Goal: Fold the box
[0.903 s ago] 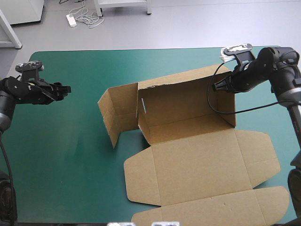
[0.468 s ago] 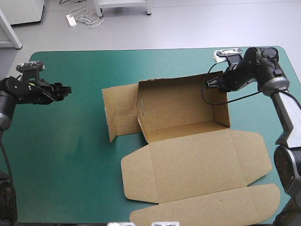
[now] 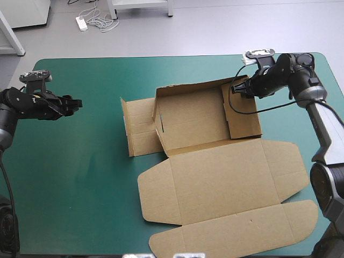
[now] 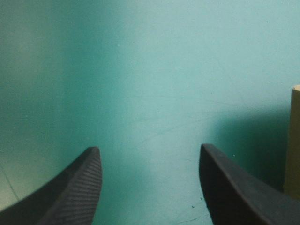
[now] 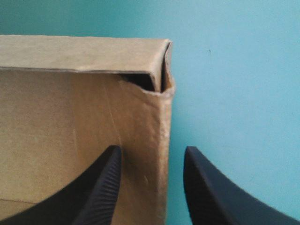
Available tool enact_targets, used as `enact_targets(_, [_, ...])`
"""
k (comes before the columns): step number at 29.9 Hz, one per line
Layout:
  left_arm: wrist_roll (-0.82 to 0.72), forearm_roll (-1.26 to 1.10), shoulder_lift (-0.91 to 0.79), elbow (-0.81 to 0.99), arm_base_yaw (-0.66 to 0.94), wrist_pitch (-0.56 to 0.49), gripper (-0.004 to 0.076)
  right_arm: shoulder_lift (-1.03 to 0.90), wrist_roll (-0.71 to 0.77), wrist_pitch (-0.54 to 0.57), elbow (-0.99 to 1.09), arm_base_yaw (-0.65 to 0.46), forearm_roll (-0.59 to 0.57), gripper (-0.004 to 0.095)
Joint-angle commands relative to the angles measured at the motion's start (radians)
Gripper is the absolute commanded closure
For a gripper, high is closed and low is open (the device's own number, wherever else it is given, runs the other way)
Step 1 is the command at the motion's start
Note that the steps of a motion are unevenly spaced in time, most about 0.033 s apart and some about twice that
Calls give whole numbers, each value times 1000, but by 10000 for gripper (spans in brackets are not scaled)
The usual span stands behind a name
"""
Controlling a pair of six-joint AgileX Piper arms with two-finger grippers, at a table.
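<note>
Lying right of centre on the bench [image 3: 80, 177], the box [image 3: 215, 177] is part-raised. Back wall is upright, right wall is tipped inward over the floor, and the left flap is folded out low over the teal-green cover. Lid panel and its flaps lie flat toward the near edge.

Right tool [image 3: 235, 90] sits at the box's far right corner. Its wrist view shows the black fingers [image 5: 101, 187] parted and straddling a board edge at that corner, one finger over the brown face and the other over bare cover. Whether they touch the board: cannot tell.

Left tool [image 3: 77, 102] hovers near the bench's left edge, well apart from the box. Its fingers are spread wide over bare cover, gripping nothing. A sliver of board shows ahead, off to one side.
</note>
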Motion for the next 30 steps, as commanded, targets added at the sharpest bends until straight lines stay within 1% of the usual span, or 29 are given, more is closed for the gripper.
enact_targets(1, [-2, -27, -43, -27, 2, -22, 286, -49, -9, -68, -33, -4, 13, 379])
enact_targets(3, [-2, -27, -43, -27, 2, -14, 286, -49, -9, -64, -37, -4, 6, 367])
enact_targets(7, [-2, -27, -43, -27, 2, -2, 286, -65, -11, 3, -63, -4, 5, 368])
enact_targets(15, [-2, -27, -43, -27, 2, -1, 286, -204, -20, 63, -61, -4, -41, 368])
enact_targets(22, [-2, -27, -43, -27, 2, 8, 286, -327, -24, 96, 58, -2, -34, 368])
enact_targets(26, [-2, -27, -43, -27, 2, 11, 286, -383, -14, 90, 155, 13, -45, 369])
enact_targets(30, [-2, -29, -43, -27, 2, 13, 286, -398, 12, 12, 190, 81, -124, 369])
